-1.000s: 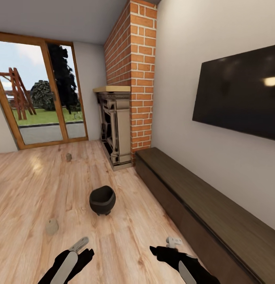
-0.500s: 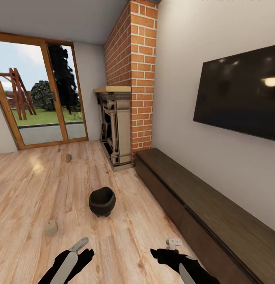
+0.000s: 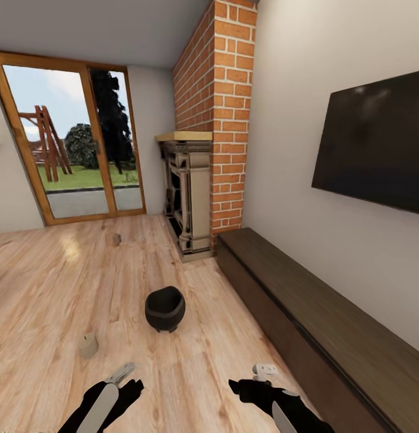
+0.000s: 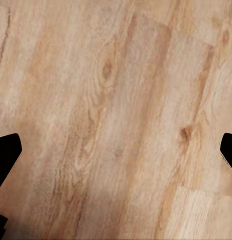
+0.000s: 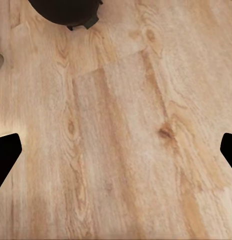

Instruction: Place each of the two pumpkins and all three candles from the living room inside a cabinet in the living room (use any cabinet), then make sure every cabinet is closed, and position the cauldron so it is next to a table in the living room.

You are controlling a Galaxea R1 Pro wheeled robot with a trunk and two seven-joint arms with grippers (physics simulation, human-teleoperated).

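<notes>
From the head camera I see the black cauldron (image 3: 165, 308) standing upright on the wooden floor (image 3: 47, 288), ahead of my arms and a little left of the long dark cabinet (image 3: 330, 337) that runs along the right wall. The cabinet's fronts look flush and closed from here. One candle (image 3: 88, 346) sits on the boards to the cauldron's left and nearer to me; a second candle (image 3: 117, 239) stands much farther off, toward the glass door (image 3: 77, 150). Behind the cauldron are the fireplace (image 3: 188, 198) and its brick chimney (image 3: 218, 114), and a dark television (image 3: 378, 144) hangs above the cabinet. I can read no brand, label or writing on any of it; the screen is blank.

My left gripper (image 3: 122, 376) is low at the bottom of the head view, over bare floor. In the left wrist view its two black fingertips (image 4: 7, 152) sit at opposite edges of the picture, spread wide, with nothing but floorboards between them. My right gripper (image 3: 257, 376) is low too, between the cauldron and the cabinet but touching neither. The right wrist view shows its fingertips (image 5: 7, 150) equally far apart and holding nothing; the cauldron's underside (image 5: 66, 12) shows at the frame's edge, well clear of the fingers.
</notes>
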